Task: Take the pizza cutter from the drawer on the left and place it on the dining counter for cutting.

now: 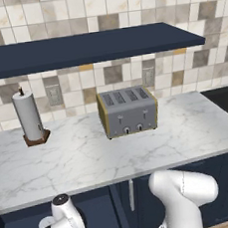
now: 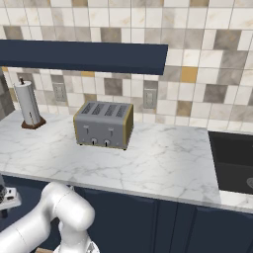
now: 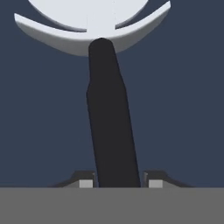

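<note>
The pizza cutter [image 3: 109, 113] lies on the navy floor of the drawer [image 3: 43, 109]. Its pale round wheel [image 3: 92, 22] is at the top of the hand view and its black handle runs down toward me. My gripper [image 3: 118, 183] straddles the handle's near end, one fingertip [image 3: 86, 183] on each side of it, open around it. In the left base view my wrist [image 1: 63, 222] reaches down below the front edge of the marble worktop [image 1: 91, 158] at the left. The dining counter is out of view.
A silver toaster [image 1: 128, 110] stands mid-worktop and a paper towel holder [image 1: 29, 118] at its left. A navy shelf [image 1: 88, 47] hangs above them. A black sink [image 2: 237, 158] is at the right. Navy cabinet doors [image 2: 148, 222] run under the worktop.
</note>
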You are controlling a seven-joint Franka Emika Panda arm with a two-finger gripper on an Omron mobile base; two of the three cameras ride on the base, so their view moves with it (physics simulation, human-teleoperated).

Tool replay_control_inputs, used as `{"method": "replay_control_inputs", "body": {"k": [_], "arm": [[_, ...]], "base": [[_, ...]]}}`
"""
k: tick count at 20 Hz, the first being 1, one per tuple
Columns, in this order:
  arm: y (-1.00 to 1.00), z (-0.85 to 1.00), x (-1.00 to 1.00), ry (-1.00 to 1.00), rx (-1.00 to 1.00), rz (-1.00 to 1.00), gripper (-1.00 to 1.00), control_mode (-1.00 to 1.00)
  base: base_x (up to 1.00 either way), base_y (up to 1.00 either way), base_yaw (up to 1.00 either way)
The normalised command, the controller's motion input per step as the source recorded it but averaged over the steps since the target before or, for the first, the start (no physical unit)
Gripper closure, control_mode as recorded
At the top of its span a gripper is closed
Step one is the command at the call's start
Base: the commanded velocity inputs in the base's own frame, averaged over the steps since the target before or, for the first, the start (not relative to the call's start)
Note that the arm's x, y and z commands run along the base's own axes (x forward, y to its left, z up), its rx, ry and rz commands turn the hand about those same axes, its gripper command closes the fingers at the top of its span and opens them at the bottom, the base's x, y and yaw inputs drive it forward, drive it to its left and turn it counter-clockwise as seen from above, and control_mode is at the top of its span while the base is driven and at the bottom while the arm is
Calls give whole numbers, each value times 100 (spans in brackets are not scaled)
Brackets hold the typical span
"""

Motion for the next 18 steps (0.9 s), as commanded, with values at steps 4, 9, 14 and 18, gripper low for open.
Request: {"method": "replay_control_inputs", "body": {"k": [4, 9, 14, 18], "arm": [[12, 0, -8, 0, 0, 4, 100, -100], [31, 20, -23, -3, 0, 4, 100, -100], [32, 26, -32, 0, 1, 0, 100, -100], [8, 41, -32, 0, 0, 0, 100, -100]], "base": [[0, 0, 0], [0, 0, 0], [0, 0, 0], [0, 0, 0]]}}
